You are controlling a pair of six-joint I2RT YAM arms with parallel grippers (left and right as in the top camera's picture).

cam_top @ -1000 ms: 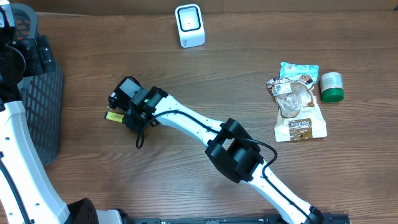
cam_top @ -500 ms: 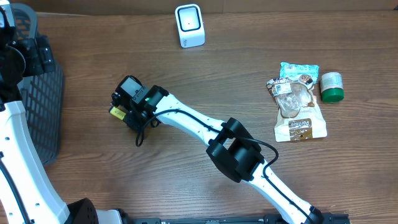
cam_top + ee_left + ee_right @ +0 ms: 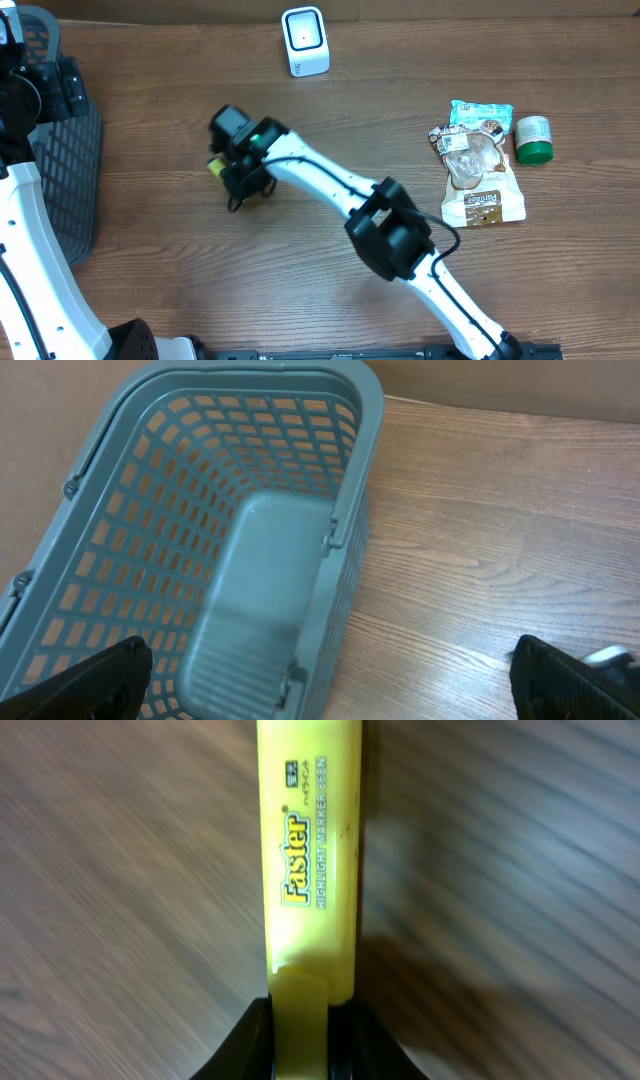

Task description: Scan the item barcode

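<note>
Pinching 1 end of the yellow highlighter (image 3: 310, 870) between the 2 fingers (image 3: 258, 1045) of the right gripper (image 3: 300, 1030), over the wood table (image 3: 120, 870), left of centre and well apart from the white scanner (image 3: 304, 40). Holding the left gripper (image 3: 330, 680) spread wide above the grey basket (image 3: 250, 480).

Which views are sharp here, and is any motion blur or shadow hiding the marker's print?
Right wrist: table grain smeared, yet the highlighter print reads clearly; a soft shadow lies to its right. Overhead: sharp, evenly lit. Left wrist: basket slightly soft, no glare.
</note>
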